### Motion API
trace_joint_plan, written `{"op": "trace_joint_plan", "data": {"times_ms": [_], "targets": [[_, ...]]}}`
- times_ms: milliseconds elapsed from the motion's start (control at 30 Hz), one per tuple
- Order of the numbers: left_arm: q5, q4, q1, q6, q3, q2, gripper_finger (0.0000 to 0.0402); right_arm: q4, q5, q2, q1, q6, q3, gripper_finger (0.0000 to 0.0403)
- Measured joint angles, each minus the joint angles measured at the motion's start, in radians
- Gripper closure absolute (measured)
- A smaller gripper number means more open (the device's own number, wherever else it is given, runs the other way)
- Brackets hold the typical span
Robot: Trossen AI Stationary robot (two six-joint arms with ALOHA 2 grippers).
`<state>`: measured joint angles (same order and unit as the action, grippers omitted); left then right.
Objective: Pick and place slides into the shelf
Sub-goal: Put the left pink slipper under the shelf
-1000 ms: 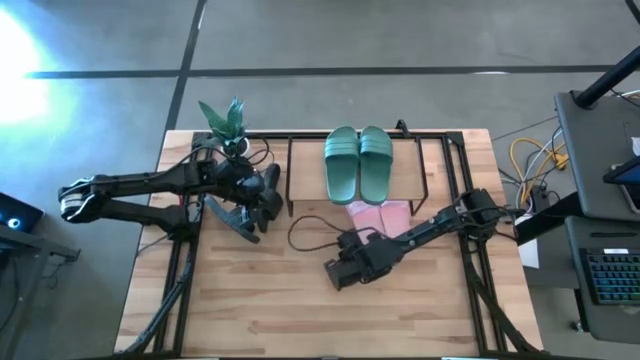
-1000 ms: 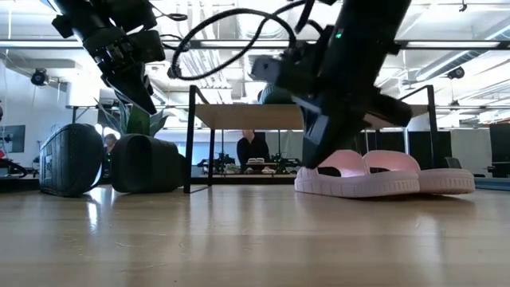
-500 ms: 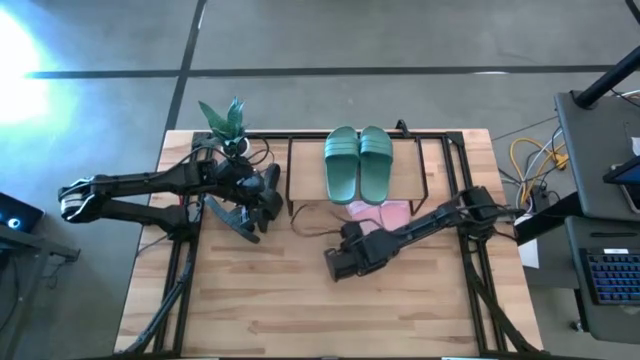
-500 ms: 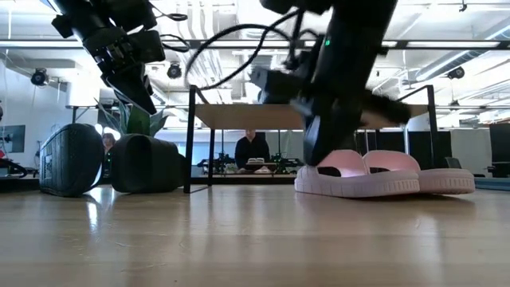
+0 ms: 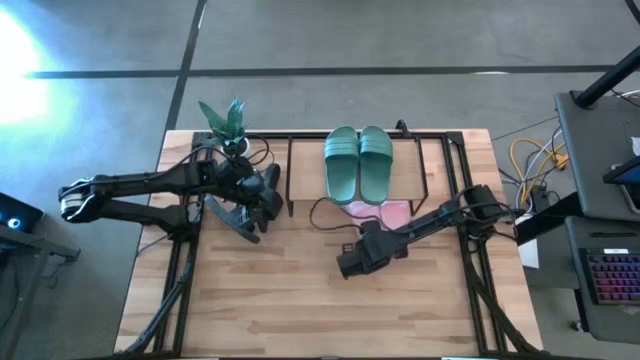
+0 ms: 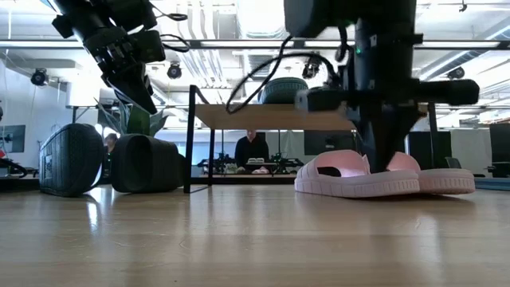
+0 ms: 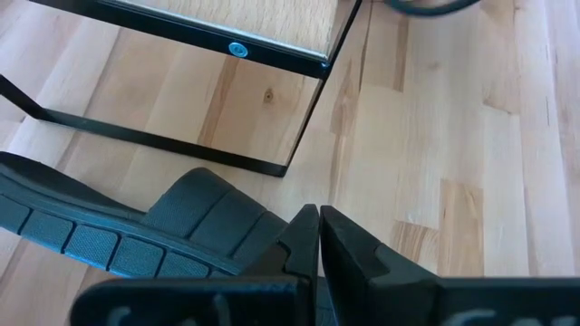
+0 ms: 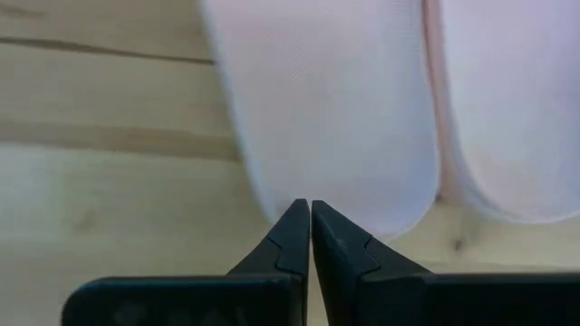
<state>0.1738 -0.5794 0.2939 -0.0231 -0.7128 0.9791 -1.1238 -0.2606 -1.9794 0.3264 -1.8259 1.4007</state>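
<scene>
The shelf (image 5: 420,170) stands at the table's far middle, with the dark green pair (image 5: 358,165) lying on its wooden top board. The pale pink pair (image 5: 382,213) lies on the table under the shelf, heels toward the near edge. Both black slides (image 6: 72,159) (image 6: 147,163) stand on their sides left of the shelf. My left gripper (image 6: 147,102) (image 7: 318,215) hangs shut just above them. My right gripper (image 6: 382,163) (image 8: 310,208) is shut and points down at the heel of one pink slide (image 8: 335,118). My right gripper has its shut fingertips (image 8: 294,222) at the heel edge (image 8: 290,195) of one pink slide, coming from above and the near side. Whether they touch it I cannot tell. The slide lies flat on the table.
A potted plant (image 5: 225,120) stands at the far left corner. A black cable loop (image 5: 330,215) hangs by the shelf's near edge. Black frame rails (image 5: 180,270) run along both table sides. Bare wood (image 5: 300,310) fills the near half.
My right gripper has shifted a little toward the table's right, near the heels of the pink pair, and has turned to point more steeply down. Its cable loop followed. The slides have kept their places.
</scene>
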Motion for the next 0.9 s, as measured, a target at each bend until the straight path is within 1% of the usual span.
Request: {"op": "trace_joint_plan", "data": {"times_ms": [100, 300, 533, 633, 833, 900], "targets": [[0.0, 0.0, 0.0, 0.0, 0.0, 0.0, 0.0402, 0.005, -0.002, -0.018, 0.0, -0.025, -0.033, 0.0394], [0.0, -0.005, 0.0, 0.0, 0.0, 0.0, 0.0402, 0.069, 0.008, -0.025, 0.0, -0.003, -0.059, 0.0394], [0.0, -0.005, 0.0, 0.0, 0.0, 0.0, 0.0402, 0.07, -0.028, -0.028, 0.001, -0.167, -0.056, 0.0394], [0.0, -0.006, 0.0, 0.0, 0.0, 0.0, 0.0402, 0.07, -0.042, -0.029, 0.002, -0.213, -0.058, 0.0394], [0.0, -0.006, 0.0, 0.0, 0.0, 0.0, 0.0402, 0.074, -0.067, -0.032, 0.002, -0.209, -0.051, 0.0394], [0.0, -0.006, 0.0, 0.002, 0.0, 0.0, 0.0402, 0.135, -0.091, -0.032, 0.001, -0.195, -0.045, 0.0394]]}}
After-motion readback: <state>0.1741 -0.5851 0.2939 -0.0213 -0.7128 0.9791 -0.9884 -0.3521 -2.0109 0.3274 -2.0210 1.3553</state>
